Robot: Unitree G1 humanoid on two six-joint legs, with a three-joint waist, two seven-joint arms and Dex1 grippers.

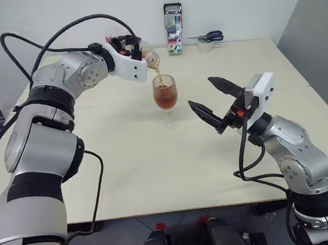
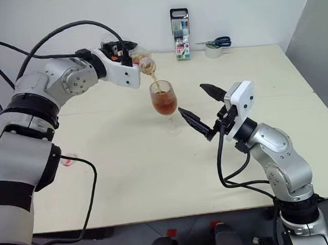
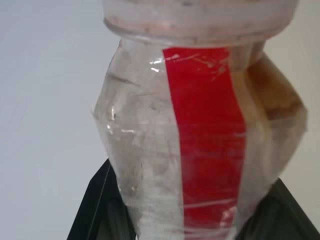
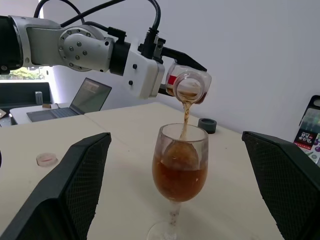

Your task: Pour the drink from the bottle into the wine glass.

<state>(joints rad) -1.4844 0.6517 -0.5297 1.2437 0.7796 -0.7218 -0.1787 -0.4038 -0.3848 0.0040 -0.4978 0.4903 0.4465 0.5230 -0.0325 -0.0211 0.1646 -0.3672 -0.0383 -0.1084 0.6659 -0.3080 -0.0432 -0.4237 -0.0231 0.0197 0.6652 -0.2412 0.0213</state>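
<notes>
Steadily, my left fingers [image 4: 186,57] pinch the tilted clear plastic bottle [image 1: 151,59]; I'd hold the stream centred in the clear stemmed wine glass [image 1: 164,92] while my right fingers [image 1: 210,100] stand spread beside it.

Only an "18" could be read: the bottle's [image 3: 200,145] red band was blank, and other print on the marker pack [image 1: 173,35] was too small.
</notes>
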